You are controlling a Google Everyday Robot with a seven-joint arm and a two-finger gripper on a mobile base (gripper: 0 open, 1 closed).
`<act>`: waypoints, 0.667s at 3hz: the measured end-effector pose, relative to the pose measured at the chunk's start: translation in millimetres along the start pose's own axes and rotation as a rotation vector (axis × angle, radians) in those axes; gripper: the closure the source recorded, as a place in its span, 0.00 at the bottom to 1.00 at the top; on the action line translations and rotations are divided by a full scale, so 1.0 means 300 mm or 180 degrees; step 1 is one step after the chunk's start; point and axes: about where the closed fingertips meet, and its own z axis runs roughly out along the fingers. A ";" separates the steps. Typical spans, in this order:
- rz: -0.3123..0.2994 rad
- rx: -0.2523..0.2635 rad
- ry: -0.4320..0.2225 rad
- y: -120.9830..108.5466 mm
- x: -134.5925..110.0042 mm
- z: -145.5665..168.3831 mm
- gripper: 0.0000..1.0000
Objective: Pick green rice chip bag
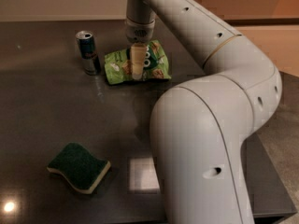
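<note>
The tool (137, 73), over the green rice chip bag (157, 65), hides its middle; the arm (210, 139) is cut off below.

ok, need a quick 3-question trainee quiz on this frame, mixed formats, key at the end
1. True or false: the can stands upright on the table, left of the chip bag.
2. The gripper is down over: A) the can B) the chip bag C) bare table.
3. Short answer: which item lies nearest the camera, apart from the others?

Key: 1 true. 2 B. 3 the sponge, front left.
</note>
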 end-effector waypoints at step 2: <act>-0.0066 -0.0140 0.0095 0.010 -0.034 0.040 0.43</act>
